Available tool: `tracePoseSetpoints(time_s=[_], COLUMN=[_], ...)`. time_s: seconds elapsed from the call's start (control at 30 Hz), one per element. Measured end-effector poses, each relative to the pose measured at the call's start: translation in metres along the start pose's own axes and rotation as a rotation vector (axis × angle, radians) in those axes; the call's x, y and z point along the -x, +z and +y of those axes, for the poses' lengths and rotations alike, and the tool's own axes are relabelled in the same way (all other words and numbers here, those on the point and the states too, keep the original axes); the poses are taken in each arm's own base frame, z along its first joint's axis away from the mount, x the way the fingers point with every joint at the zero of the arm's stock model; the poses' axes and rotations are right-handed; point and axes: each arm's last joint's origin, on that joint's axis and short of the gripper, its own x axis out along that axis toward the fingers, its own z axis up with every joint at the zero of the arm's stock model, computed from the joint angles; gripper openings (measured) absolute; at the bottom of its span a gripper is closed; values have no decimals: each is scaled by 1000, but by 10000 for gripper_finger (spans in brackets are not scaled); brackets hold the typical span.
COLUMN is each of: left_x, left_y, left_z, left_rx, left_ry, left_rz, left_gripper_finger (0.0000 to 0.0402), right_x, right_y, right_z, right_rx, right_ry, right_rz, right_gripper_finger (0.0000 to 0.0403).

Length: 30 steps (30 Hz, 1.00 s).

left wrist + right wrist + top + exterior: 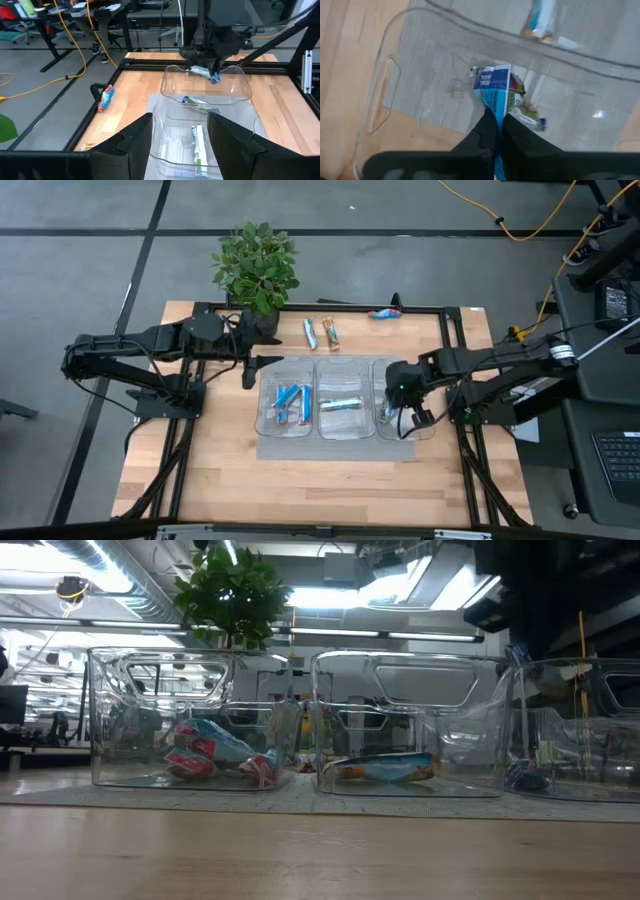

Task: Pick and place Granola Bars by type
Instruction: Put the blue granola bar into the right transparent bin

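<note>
From above, three clear bins sit side by side on a grey mat (340, 442) at the centre of the frame: the left bin (286, 408) holds several blue bars, the middle bin (344, 408) one silver-blue bar (341, 404), and the right bin (400, 412) one more. The right tool (392, 412) hangs over that right bin, likely because the bar it carries belongs with that type. The left tool (250, 370) waits at the upper left corner of the left bin. Unsorted bars remain toward the top of the desk (300, 485): two side by side (320, 333) and one with red ends (384, 312) near the black frame. A potted plant (256, 268) stands at the top edge.

At desk height, the bins look glassy and upright; the left one shows crumpled blue-and-red wrappers (215, 752), the middle one a bar lying flat (385, 769). Bright ceiling lights and pipes fill the room behind.

The left wrist view looks down the row of bins between its own fingers (135, 145), which stand well apart with nothing between them. At the top of the frame the right arm dangles its blue bar (206, 73) above the far bin (a drop seems close). Beyond are a grey floor, yellow cables and office chairs.

The right wrist view shows its fingers (487, 135) pinched together on the tail of a blue wrapper (495, 90), the bar hanging over the bin's floor and the woven mat beneath.
</note>
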Motion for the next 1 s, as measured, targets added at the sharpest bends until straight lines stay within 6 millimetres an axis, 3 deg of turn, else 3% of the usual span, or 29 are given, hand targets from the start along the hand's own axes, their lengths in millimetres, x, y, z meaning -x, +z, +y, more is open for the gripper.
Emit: tracePoseSetpoints(time_s=[0.63,1.0], left_x=[0,0], left_y=[0,0], left_z=[0,0], left_rx=[0,15], left_ry=[-3,-3], left_rz=[2,2], left_gripper_finger=[182,182], right_x=[-62,-69], right_y=[-21,-24], right_z=[27,28], right_rx=[47,51], right_ry=[40,40], right_rz=[-11,-20], right_gripper_finger=[13,13])
